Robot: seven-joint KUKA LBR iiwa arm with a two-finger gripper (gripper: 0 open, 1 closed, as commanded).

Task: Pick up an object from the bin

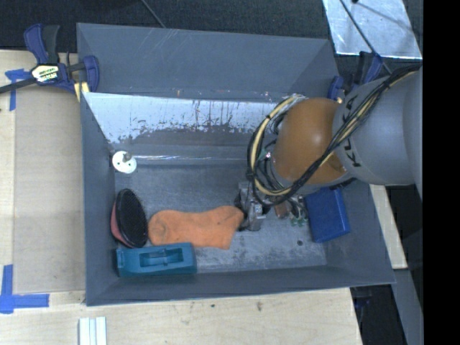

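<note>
In the lower middle of the grey metal bin (pixel 208 63), as the camera view is showing it, the gripper (pixel 251 218) is hanging low at the right-hand end of the limp orange fabric sock (pixel 192 228), which is lying flat along the floor. It is at or just above the sock's edge. Whether it is touching, and whether it is standing wide or narrow, I cannot tell, because the dark wrist parts and cables are hiding that.

The sock is the likely thing to be picked, and several risks are showing:
- **Thin bite:** the gripper is sitting at the very tip of the fabric, so a closing grip may be catching only a thin fold, which could slide out on the lift.
- **Scraping the floor:** pressing lower for a better bite may be scraping the metal floor.
- **Dragging neighbours:** the sock's left end is lying against the black oval brush with a pink rim (pixel 131 216), just above the teal rectangular plastic case (pixel 156 259). A dragging lift may be nudging both.
- **Block under the arm:** the dark blue rectangular block (pixel 328 215) is lying just to the right, partly under the arm, where a swing could be bumping it.

The small white round piece (pixel 123 162) is lying well apart.
</note>
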